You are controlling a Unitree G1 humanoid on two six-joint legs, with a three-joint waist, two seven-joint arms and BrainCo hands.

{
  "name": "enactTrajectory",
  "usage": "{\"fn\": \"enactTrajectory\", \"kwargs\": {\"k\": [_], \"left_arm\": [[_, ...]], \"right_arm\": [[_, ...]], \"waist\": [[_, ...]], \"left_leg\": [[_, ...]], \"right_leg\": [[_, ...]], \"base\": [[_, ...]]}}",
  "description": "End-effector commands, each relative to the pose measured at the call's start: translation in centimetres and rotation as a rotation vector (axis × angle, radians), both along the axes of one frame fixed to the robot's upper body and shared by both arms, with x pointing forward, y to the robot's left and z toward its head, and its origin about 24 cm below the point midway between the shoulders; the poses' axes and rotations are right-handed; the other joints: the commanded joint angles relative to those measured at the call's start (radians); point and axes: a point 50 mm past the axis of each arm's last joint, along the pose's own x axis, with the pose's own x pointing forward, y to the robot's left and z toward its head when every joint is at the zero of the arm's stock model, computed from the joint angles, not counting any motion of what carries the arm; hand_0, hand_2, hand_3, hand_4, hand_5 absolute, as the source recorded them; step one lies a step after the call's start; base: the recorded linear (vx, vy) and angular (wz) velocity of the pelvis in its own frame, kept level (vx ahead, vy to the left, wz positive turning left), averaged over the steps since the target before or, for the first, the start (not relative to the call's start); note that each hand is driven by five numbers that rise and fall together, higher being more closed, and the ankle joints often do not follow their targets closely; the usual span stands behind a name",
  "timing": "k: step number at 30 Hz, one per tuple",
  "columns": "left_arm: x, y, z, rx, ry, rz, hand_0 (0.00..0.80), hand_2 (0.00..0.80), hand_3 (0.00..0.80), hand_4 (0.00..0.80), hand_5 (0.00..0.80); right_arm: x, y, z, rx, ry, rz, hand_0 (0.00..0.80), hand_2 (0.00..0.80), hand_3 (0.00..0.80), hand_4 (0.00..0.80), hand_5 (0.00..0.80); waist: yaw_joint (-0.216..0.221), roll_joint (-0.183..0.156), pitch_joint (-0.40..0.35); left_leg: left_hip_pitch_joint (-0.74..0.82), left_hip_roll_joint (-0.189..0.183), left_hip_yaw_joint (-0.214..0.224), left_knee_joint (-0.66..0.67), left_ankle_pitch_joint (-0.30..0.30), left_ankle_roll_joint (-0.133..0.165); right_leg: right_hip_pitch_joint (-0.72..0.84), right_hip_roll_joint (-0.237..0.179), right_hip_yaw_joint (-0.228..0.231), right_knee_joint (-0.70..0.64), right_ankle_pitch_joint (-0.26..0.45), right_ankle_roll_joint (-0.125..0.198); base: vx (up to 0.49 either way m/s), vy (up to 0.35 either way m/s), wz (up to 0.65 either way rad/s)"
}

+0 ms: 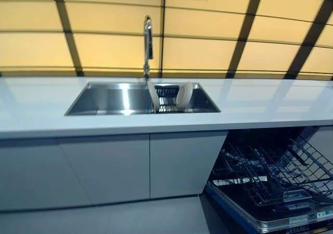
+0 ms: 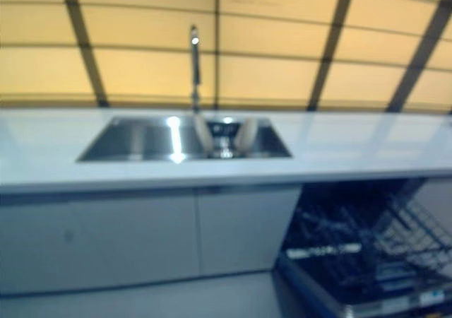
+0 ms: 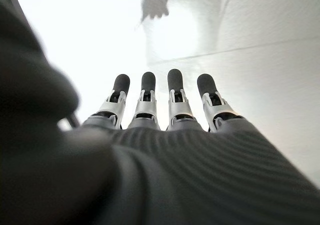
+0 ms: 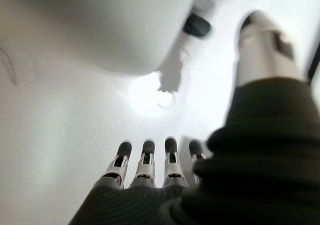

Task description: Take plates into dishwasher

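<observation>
Dishwasher rack (image 1: 270,177), lower right, holds no plates; 2 plates (image 1: 169,95) remain in the sink (image 1: 104,100); both hands' fingers (image 3: 145,97) straight, empty.

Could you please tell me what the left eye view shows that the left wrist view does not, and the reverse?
Only the left eye view shows the stainless steel sink set in the white countertop, the tall chrome faucet, two pale round plates standing on edge in the dark wire rack inside the sink, and the open dishwasher with its dark wire basket pulled out at lower right. Only the left wrist view shows the left hand, its fingers straight and holding nothing, over a pale floor. The two share nothing recognisable.
</observation>
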Motion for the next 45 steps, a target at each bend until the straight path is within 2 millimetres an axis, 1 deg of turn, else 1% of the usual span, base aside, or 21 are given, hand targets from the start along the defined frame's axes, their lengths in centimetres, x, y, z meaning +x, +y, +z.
{"fn": "enactTrajectory", "kwargs": {"k": [1,2,3,4,5,6,8,10,14,17,21,23,33,35,36,37,38,40,42,43,45], "left_arm": [[-0.6,0.1,-0.1,0.011,0.045,-0.034,0.0,0.0,0.0,0.0,0.0],[-0.2,0.1,0.0,0.014,0.037,-0.048,0.0,0.0,0.0,0.0,0.0],[-0.1,0.2,0.0,0.018,0.037,-0.066,0.0,0.0,0.0,0.0,0.0],[-0.1,0.2,0.0,0.017,0.038,-0.067,0.0,0.0,0.0,0.0,0.0],[-0.1,0.3,0.0,0.02,0.042,-0.079,0.0,0.0,0.0,0.0,0.0],[0.0,0.5,0.1,0.022,0.047,-0.082,0.0,0.0,0.0,0.0,0.0],[-0.3,0.5,0.0,0.019,0.056,-0.09,0.0,0.0,0.0,0.0,0.0],[-1.3,0.5,-0.2,0.023,0.068,-0.11,0.0,0.0,0.0,0.0,0.0],[-2.4,-0.1,-0.6,-0.005,0.074,-0.052,0.0,0.0,0.0,0.0,0.0],[-2.4,-0.6,-0.7,-0.025,0.077,-0.116,0.0,0.0,0.0,0.0,0.0],[-0.7,-1.6,-0.5,-0.04,0.031,-0.159,0.0,0.0,0.0,0.0,0.0],[0.1,-2.0,-0.4,-0.051,0.008,-0.205,0.0,0.0,0.0,0.0,0.0],[0.2,-2.9,-0.6,-0.074,0.002,-0.247,0.0,0.0,0.0,0.0,0.0],[0.2,-2.8,-0.6,-0.057,0.004,-0.212,0.0,0.0,0.0,0.0,0.0],[0.2,-2.7,-0.5,-0.052,0.008,-0.183,0.0,0.0,0.0,0.0,0.0],[0.0,-2.6,-0.6,-0.048,0.006,-0.123,0.0,0.0,0.0,0.0,0.0],[0.0,-2.6,-0.6,-0.046,0.001,-0.104,0.0,0.0,0.0,0.0,0.0],[0.2,-2.6,-0.5,-0.042,-0.006,-0.099,0.0,0.0,0.0,0.0,0.0],[0.3,-2.6,-0.5,-0.043,-0.012,-0.094,0.0,0.0,0.0,0.0,0.0],[0.3,-2.6,-0.5,-0.045,-0.013,-0.088,0.0,0.0,0.0,0.0,0.0],[0.1,-2.2,-0.5,-0.05,-0.014,-0.086,0.0,0.0,0.0,0.0,0.0]], "right_arm": [[-0.7,-1.5,0.1,-0.031,-0.024,-0.063,0.0,0.0,0.0,0.0,0.0],[-0.5,-2.0,0.2,-0.04,-0.031,-0.075,0.0,0.0,0.0,0.0,0.0],[-0.8,-2.3,0.2,-0.039,-0.033,-0.109,0.0,0.0,0.0,0.0,0.0],[-0.8,-2.4,0.2,-0.04,-0.033,-0.112,0.0,0.0,0.0,0.0,0.0],[-1.1,-2.6,0.2,-0.04,-0.031,-0.139,0.0,0.0,0.0,0.0,0.0],[-1.2,-3.0,0.3,-0.043,-0.029,-0.154,0.0,0.0,0.0,0.0,0.0],[-1.2,-3.2,0.3,-0.052,-0.037,-0.194,0.0,0.0,0.0,0.0,0.0],[-1.3,-2.9,0.2,-0.047,-0.045,-0.217,0.0,0.0,0.0,0.0,0.0],[-2.0,-2.9,0.1,-0.06,-0.032,-0.285,0.0,0.0,0.0,0.0,0.0],[-2.5,-3.1,0.0,-0.057,-0.019,-0.245,0.0,0.0,0.0,0.0,0.0],[-1.5,-3.0,0.2,-0.064,-0.051,-0.212,0.0,0.0,0.0,0.0,0.0],[-1.1,-2.8,0.3,-0.064,-0.051,-0.168,0.0,0.0,0.0,0.0,0.0],[-1.3,-2.3,0.1,-0.044,0.0,-0.103,0.0,0.0,0.0,0.0,0.0],[-1.1,-2.2,0.1,-0.036,0.01,-0.073,0.0,0.0,0.0,0.0,0.0],[-1.0,-2.1,0.1,-0.031,0.014,-0.062,0.0,0.0,0.0,0.0,0.0],[-0.8,-2.0,0.2,-0.023,0.016,-0.052,0.0,0.0,0.0,0.0,0.0],[-0.7,-2.1,0.2,-0.02,0.015,-0.04,0.0,0.0,0.0,0.0,0.0],[-0.6,-2.1,0.3,-0.019,0.016,-0.022,0.0,0.0,0.0,0.0,0.0],[-0.6,-2.2,0.3,-0.023,0.026,-0.016,0.0,0.0,0.0,0.0,0.0],[-0.7,-2.2,0.3,-0.024,0.028,-0.015,0.0,0.0,0.0,0.0,0.0],[-0.1,-2.1,0.3,0.009,-0.001,0.006,0.0,0.0,0.0,0.0,0.0]], "waist": [[-0.023,0.043,0.008],[-0.041,0.038,0.019],[-0.066,0.026,0.02],[-0.07,0.032,0.025],[-0.103,0.04,0.027],[-0.122,0.053,0.033],[-0.122,0.059,0.04],[-0.122,0.031,0.048],[-0.132,0.01,0.025],[-0.135,0.012,0.003],[-0.149,0.019,-0.008],[-0.154,0.024,-0.007],[-0.168,0.039,-0.028],[-0.168,0.043,-0.041],[-0.166,0.044,-0.048],[-0.155,0.031,-0.054],[-0.144,0.007,-0.048],[-0.12,-0.026,-0.028],[-0.087,-0.027,-0.007],[-0.078,-0.02,0.0],[-0.03,0.019,0.027]], "left_leg": [[-0.01,0.003,-0.047,-0.033,0.072,-0.04],[0.038,-0.007,-0.073,-0.06,0.057,-0.05],[0.078,-0.035,-0.116,-0.084,0.03,-0.049],[0.092,-0.03,-0.122,-0.088,0.022,-0.049],[0.131,-0.035,-0.161,-0.096,0.001,-0.044],[0.157,-0.032,-0.181,-0.083,-0.008,-0.041],[0.185,-0.031,-0.195,-0.04,-0.064,-0.033],[0.194,-0.054,-0.217,0.029,-0.127,-0.013],[0.239,-0.046,-0.21,0.043,-0.175,-0.024],[0.267,-0.019,-0.209,0.017,-0.175,-0.043],[0.275,0.013,-0.204,-0.015,-0.168,-0.061],[0.28,0.034,-0.187,-0.03,-0.166,-0.073],[0.337,0.086,-0.18,-0.055,-0.182,-0.101],[0.339,0.117,-0.194,0.005,-0.131,-0.122],[0.335,0.133,-0.198,0.059,-0.068,-0.135],[0.287,0.13,-0.195,0.22,0.043,-0.148],[0.193,0.112,-0.177,0.373,0.099,-0.148],[0.026,0.1,-0.133,0.557,0.116,-0.144],[-0.101,0.04,-0.102,0.538,0.11,-0.128],[-0.115,0.032,-0.093,0.503,0.105,-0.128],[-0.109,0.054,-0.037,0.161,0.131,-0.132]], "right_leg": [[-0.111,-0.074,-0.066,-0.292,0.266,0.004],[-0.14,-0.084,-0.093,-0.446,0.285,0.004],[-0.189,-0.077,-0.064,-0.588,0.348,0.024],[-0.175,-0.071,-0.067,-0.608,0.355,0.026],[-0.225,-0.063,-0.033,-0.751,0.402,0.047],[-0.301,-0.055,-0.019,-0.766,0.384,0.058],[-0.289,-0.06,-0.038,-0.766,0.393,0.049],[-0.227,-0.06,-0.017,-0.719,0.393,0.035],[-0.192,-0.052,-0.005,-0.659,0.397,0.032],[-0.169,-0.047,-0.004,-0.638,0.385,0.021],[-0.194,-0.041,0.003,-0.591,0.358,0.014],[-0.224,-0.048,-0.018,-0.552,0.342,0.02],[-0.264,-0.048,-0.042,-0.482,0.306,0.017],[-0.264,-0.029,-0.055,-0.469,0.281,-0.008],[-0.252,-0.021,-0.065,-0.478,0.273,-0.023],[-0.202,-0.016,-0.078,-0.522,0.262,-0.049],[-0.161,-0.025,-0.071,-0.553,0.257,-0.064],[-0.106,-0.039,-0.062,-0.579,0.251,-0.083],[-0.041,-0.03,-0.047,-0.602,0.234,-0.082],[-0.022,-0.022,-0.039,-0.61,0.228,-0.077],[0.068,0.018,-0.017,-0.652,0.196,-0.054]], "base": [[0.452,-0.082,0.4],[0.492,-0.2,0.19],[0.482,-0.194,0.22],[0.567,-0.173,0.63],[0.529,-0.106,0.85],[0.659,-0.157,0.94],[0.464,-0.191,0.56],[0.381,-0.228,0.53],[0.295,-0.169,0.47],[0.191,-0.108,0.22],[0.098,-0.07,-0.14],[0.082,-0.049,-0.04],[0.11,-0.037,0.05],[0.114,-0.081,0.11],[0.079,-0.105,0.01],[0.1,-0.143,0.0],[0.11,-0.167,-0.02],[0.114,-0.153,-0.24],[0.111,-0.048,-0.45],[0.18,0.102,-0.49],[0.24,0.136,-0.25]]}}
